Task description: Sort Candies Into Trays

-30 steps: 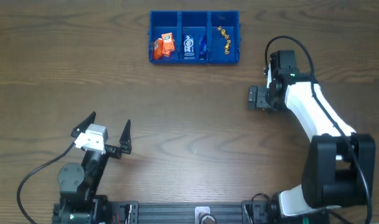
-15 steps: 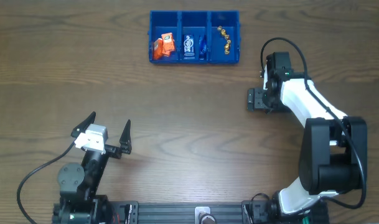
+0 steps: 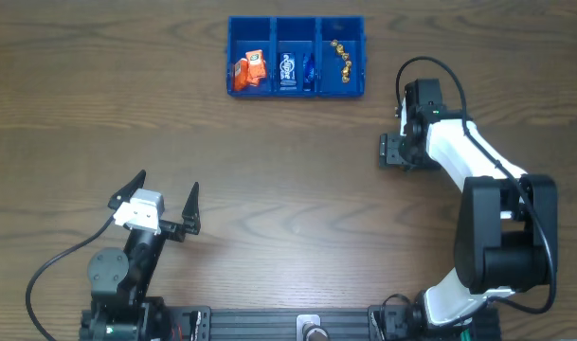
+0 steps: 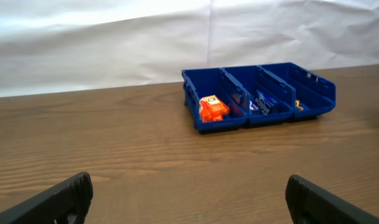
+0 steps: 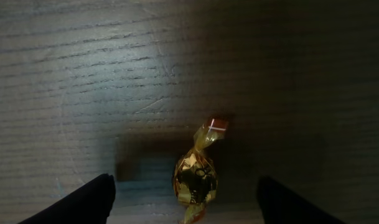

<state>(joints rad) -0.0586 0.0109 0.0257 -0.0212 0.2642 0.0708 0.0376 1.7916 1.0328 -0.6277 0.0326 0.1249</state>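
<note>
- Lying on the worktop [image 3: 288,189] toward its right edge, a gold-foil candy [image 5: 194,177] looks light, crinkly and slippery; grip its plump middle, not the twisted tail.
- Right gripper [image 5: 186,208] straddles it, fingers wide apart.
- Left gripper [image 3: 165,204] gapes empty toward the left edge.

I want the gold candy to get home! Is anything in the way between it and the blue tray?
Nothing visible. The gold candy lies under the open right gripper, and only bare table lies between it and the blue tray.
</note>
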